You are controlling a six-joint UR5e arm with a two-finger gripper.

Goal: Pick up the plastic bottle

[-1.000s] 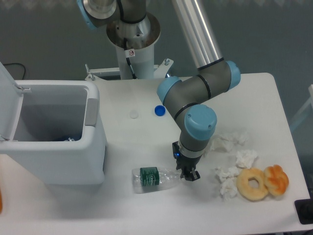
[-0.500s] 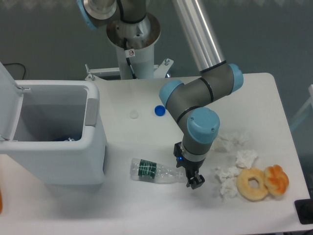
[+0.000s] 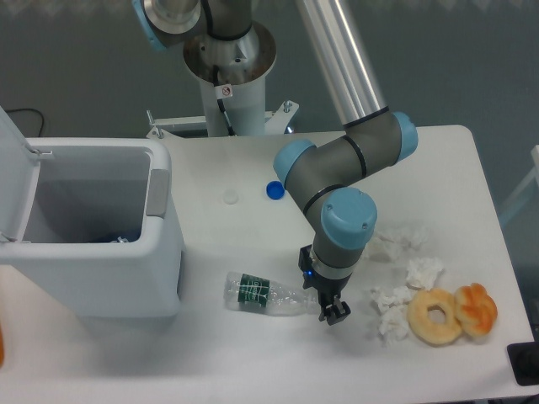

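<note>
The bottle [image 3: 268, 294] lies flat on the bench [image 3: 253, 353], near the front edge, its long axis running left to right with a slight tilt: the labelled base end sits to the left and a little farther back, the neck end to the right. The gripper [image 3: 331, 310] is down at bench level right at that neck end, touching it or nearly so. From here I cannot tell whether the fingers are parted or closed, or whether they hold the neck at all; they are dark and small against the clear plastic.

So the bottle stretches away to the left of the gripper, and any grasp looks to me like it has to be made across the narrow end rather than the body. The thin crinkled plastic will probably give when squeezed.

To the left, a white bin [image 3: 93, 227] stands with its wall just beside the bottle's base end. Right of the gripper lie crumpled tissues [image 3: 402, 282] and two doughnuts [image 3: 453, 313], near but not in the way. A small blue cap [image 3: 274, 190] sits farther back, well apart.
</note>
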